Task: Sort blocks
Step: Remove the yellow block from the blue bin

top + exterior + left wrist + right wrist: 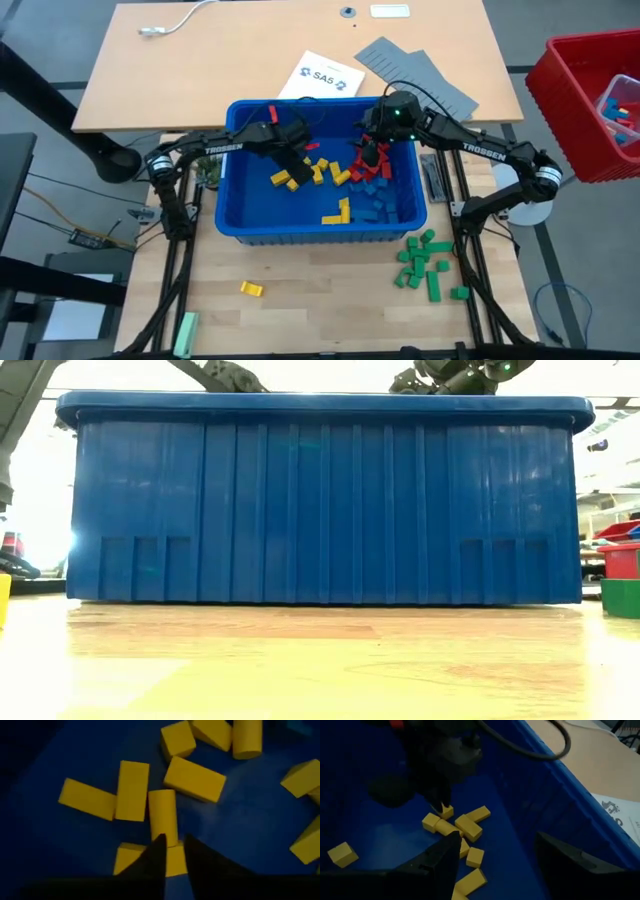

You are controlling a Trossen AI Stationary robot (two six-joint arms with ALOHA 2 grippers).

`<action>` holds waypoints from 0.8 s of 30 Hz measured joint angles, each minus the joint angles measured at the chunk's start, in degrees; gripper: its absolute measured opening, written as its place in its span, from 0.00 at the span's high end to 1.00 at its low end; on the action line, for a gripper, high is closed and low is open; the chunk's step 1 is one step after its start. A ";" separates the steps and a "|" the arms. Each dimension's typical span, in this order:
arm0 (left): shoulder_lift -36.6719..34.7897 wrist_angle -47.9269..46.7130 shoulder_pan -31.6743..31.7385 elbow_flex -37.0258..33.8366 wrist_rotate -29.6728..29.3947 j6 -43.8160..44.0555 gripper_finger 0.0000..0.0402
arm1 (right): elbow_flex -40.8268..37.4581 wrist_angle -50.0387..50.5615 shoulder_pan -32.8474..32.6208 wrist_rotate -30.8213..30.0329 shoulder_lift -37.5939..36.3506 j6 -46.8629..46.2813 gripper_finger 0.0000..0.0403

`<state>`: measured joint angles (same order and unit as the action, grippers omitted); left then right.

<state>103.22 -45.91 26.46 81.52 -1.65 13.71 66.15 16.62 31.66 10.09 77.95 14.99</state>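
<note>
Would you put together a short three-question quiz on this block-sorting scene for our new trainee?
1. True or false: the green blocks lie on the table outside the blue bin.
2. Which colour of block sits below the left gripper's fingers? A) red B) yellow C) blue
3. Fill in: the right gripper hangs over the pile of red and ____ blocks inside the bin.

Key:
1. True; they are grouped beside the bin's corner on the right arm's side.
2. B; a yellow block lies below the narrow gap between the fingers.
3. Blue; the red and blue blocks are heaped on that side.
</note>
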 joint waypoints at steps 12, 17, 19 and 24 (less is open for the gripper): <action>5.67 2.86 -0.21 -0.55 -2.25 -3.02 0.47 | -0.02 -0.15 0.00 0.04 0.00 0.69 0.41; 8.95 4.06 -1.09 -1.22 -1.87 -2.85 0.47 | -0.02 -0.23 0.00 0.04 0.00 0.67 0.41; 9.88 5.23 -1.26 -1.22 -2.38 -2.65 0.48 | -0.02 -0.32 0.01 0.06 0.00 0.67 0.41; 12.27 7.20 -1.42 -1.22 -4.81 -2.64 0.48 | -0.02 -0.48 0.00 0.06 0.00 0.67 0.41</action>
<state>115.49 -38.70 25.04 80.29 -6.46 11.07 66.13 16.14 31.66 10.15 77.95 15.66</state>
